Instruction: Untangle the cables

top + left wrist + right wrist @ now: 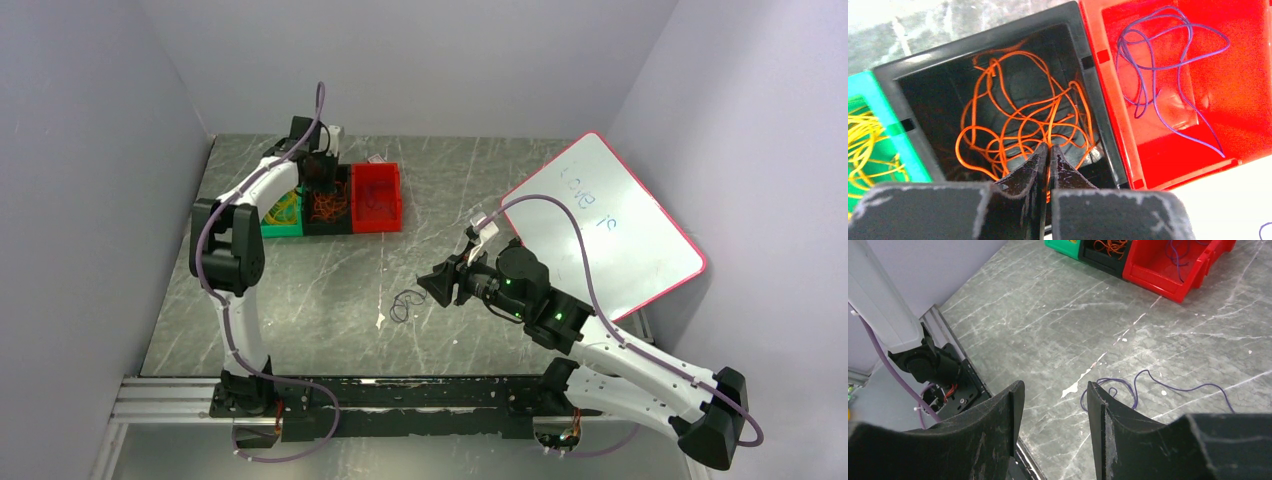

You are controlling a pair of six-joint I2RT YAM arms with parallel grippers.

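Nearest the arm bases, the right pincer point(1055, 390) hangs over the grey marbled tabletop point(330, 300). Its jaws stand well apart with nothing between them. Just beyond its tips a loose purple cable point(1148, 385) lies on the stone in a few slack loops. The right wrist view shows its colour plainly. From the top view the same cable is only a small dark squiggle at lower centre, just left of the pincer. A white-faced whiteboard point(620, 240) with a red edge leans at the right of the top view.

At the far side of the tabletop, upper left in the top view, three bins sit in a row, touching. They are a green bin point(878, 100), a black bin point(973, 45) and a red bin point(1248, 100). The left pincer point(1048, 150) hangs above the black bin with its fingers pressed together. A sliver of orange shows in the seam, but I cannot tell whether a strand is gripped. Only the left wrist view sorts out the contents. It shows a tangle of orange cables point(1018, 125) in the black bin, a purple cable point(1158, 65) looping in the red bin, and yellow cables point(863, 140) in the green bin at the frame's left edge. In the top view the left arm hides part of these bins.
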